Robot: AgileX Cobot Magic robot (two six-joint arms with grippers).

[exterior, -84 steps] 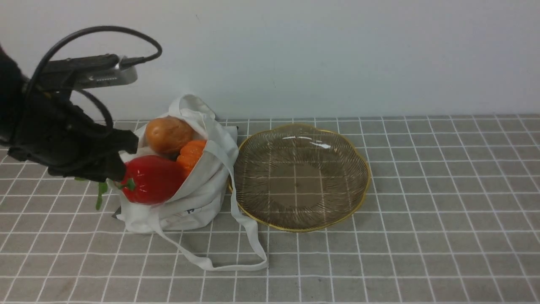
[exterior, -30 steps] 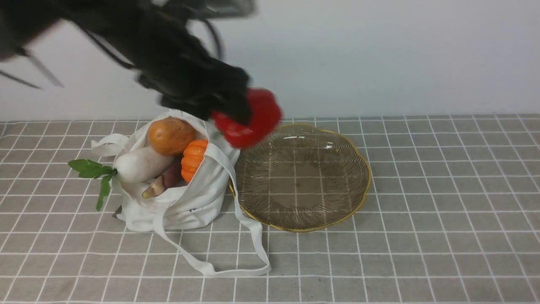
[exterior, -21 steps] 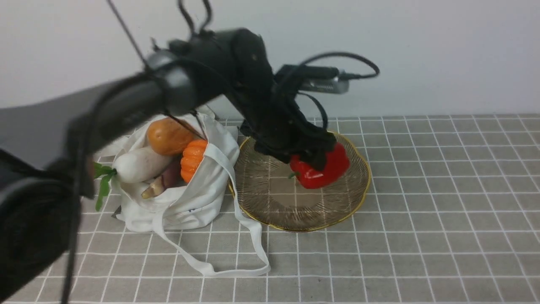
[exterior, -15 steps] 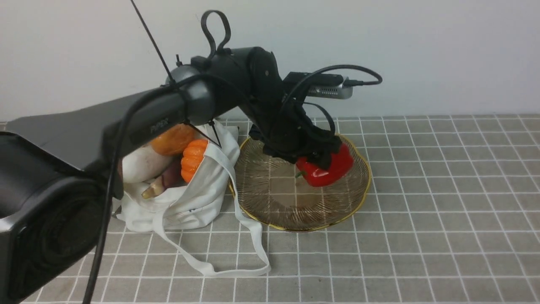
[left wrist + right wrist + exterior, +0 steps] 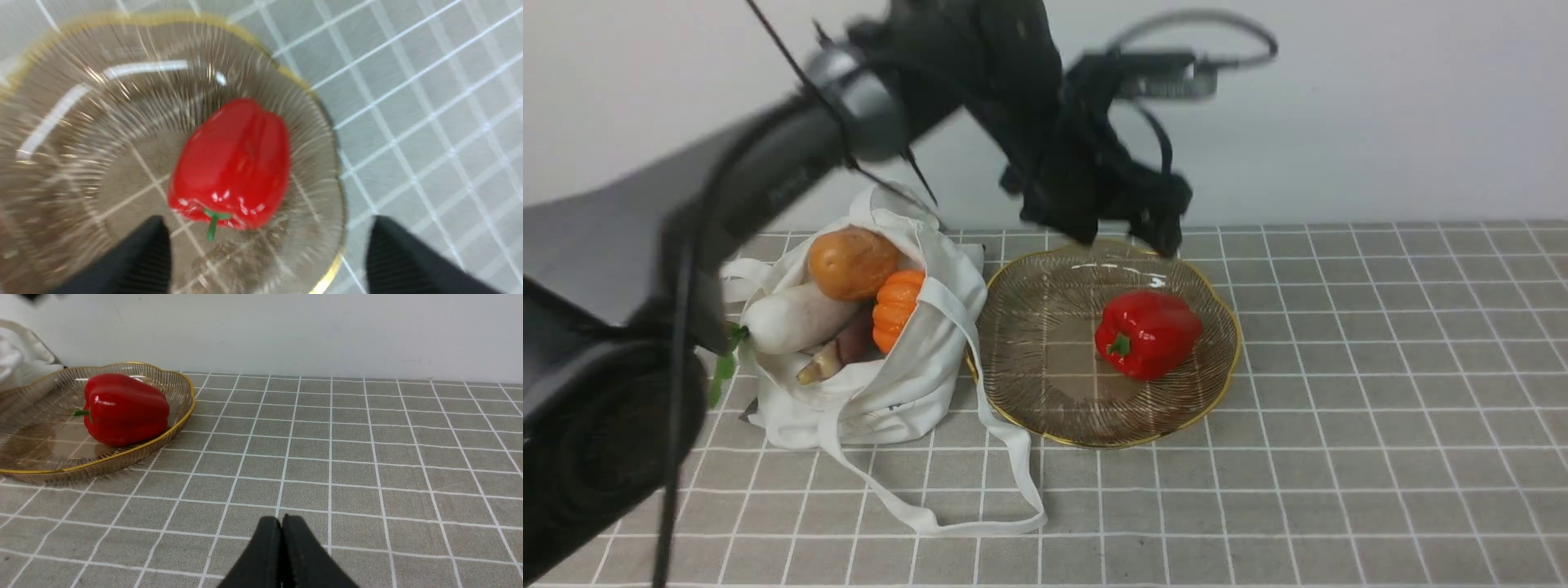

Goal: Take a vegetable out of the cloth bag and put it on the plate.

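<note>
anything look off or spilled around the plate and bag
Nothing looks spilled or damaged. The red bell pepper lies off-centre in the plate, within its rim. One strap of the cloth bag trails loosely onto the table, slightly untidy.

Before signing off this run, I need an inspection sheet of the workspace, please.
Surface: gray cloth with white grid; small dark speck near the front.
Job's things: red bell pepper lies in the glass plate; cloth bag beside it, strap trailing.
Clutter: potato, pumpkin and white vegetable in the bag's mouth.
Grippers: left above the plate, fingers apart, empty; right fingers together.
Cables: black cable along the left arm.
Surroundings: pale wall behind.
</note>
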